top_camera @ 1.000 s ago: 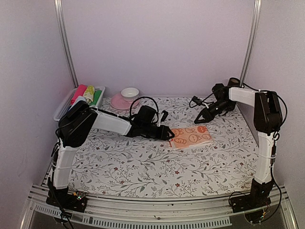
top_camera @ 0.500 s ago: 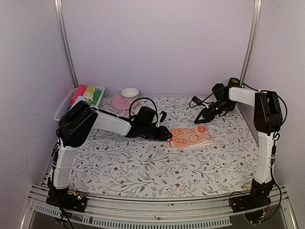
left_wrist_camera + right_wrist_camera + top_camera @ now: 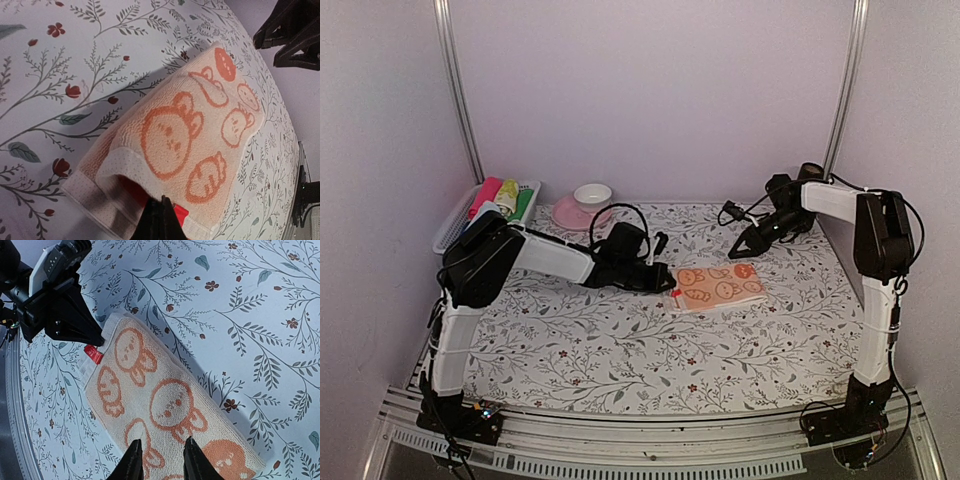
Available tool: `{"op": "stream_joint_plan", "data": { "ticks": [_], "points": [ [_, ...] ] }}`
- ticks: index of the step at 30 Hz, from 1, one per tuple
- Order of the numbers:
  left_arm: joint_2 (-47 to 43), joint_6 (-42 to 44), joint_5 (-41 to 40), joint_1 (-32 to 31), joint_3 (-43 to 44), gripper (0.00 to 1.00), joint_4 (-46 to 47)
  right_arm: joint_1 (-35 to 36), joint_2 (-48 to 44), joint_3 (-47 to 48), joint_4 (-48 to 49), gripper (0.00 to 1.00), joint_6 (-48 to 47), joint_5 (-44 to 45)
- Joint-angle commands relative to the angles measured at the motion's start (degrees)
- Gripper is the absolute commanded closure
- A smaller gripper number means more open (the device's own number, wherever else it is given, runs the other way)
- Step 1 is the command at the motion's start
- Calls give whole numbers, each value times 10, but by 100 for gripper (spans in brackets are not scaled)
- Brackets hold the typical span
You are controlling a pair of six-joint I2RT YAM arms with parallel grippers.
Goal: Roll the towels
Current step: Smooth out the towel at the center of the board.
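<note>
Peach-orange towel, printed with round cartoon animal faces, lies as a flat rectangle on the white floral table sheet, a little right of the table's middle. My left gripper reaches in low from the left, its fingers pressed together on the middle of the towel's left edge. In the left wrist view that edge is pinched and raised slightly off the sheet, showing layers of cloth, with a small red tag just beside the fingertips. My right gripper hangs above the towel's opposite, far right end. Its two fingers stand partly apart with only the printed cloth visible between them, and they grip nothing. The fingertips do not touch the cloth. From above, both arms angle inward toward the towel from either side.

At the table's far left, well apart from the towel, a white slatted tray holds pink, yellow and green items. Beside it a white cup sits on a pink dish.
</note>
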Motion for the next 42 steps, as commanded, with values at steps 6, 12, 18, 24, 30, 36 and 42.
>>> {"op": "stream_joint_plan", "data": {
  "ticks": [6, 12, 18, 24, 30, 36, 42],
  "points": [
    [-31, 24, -26, 17, 6, 100, -8, 1, -10, -4, 1, 72, -5, 15],
    [-25, 27, -25, 27, 9, 100, -23, 1, 9, -4, -7, 72, -17, 41],
    [-11, 24, -19, 31, 1, 100, -21, 1, 32, -4, -5, 72, -15, 72],
    [-1, 21, -10, 33, 7, 92, -18, -2, 40, -3, -16, 72, -7, 114],
    [-31, 31, -36, 37, -11, 78, -20, -6, 23, -4, -54, 72, -33, 104],
    [-79, 56, -93, 39, -32, 60, -31, -7, -20, -40, -71, 72, -55, 91],
    [-110, 75, -102, 28, -31, 63, -17, -20, -45, -74, -65, 77, -58, 71]
  ]
}}
